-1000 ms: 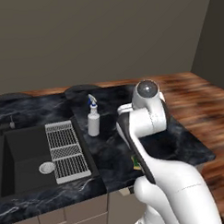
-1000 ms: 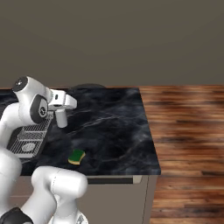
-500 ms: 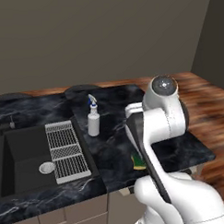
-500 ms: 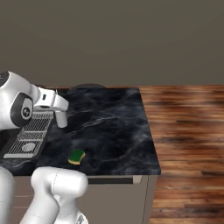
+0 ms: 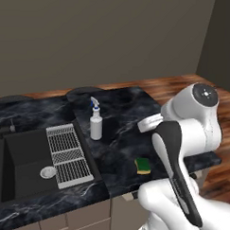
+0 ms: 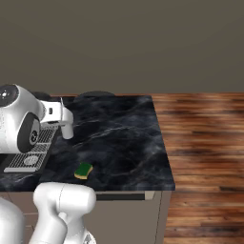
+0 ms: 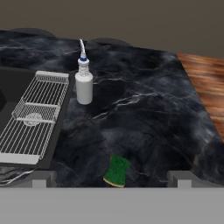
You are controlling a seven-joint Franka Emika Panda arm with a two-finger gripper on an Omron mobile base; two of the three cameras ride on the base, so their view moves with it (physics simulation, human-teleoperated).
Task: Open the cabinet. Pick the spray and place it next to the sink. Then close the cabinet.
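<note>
The spray (image 7: 83, 85) stands upright ahead and left of the gripper (image 7: 112, 178), whose jaws are spread fully, empty. It is judged light, rigid and smooth, best taken around its wide body.

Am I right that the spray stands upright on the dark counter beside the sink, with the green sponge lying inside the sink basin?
Not quite. The spray does stand upright beside the sink, but the green sponge lies on the dark counter, nearer the front edge, not inside the basin. The hand view shows it.
</note>
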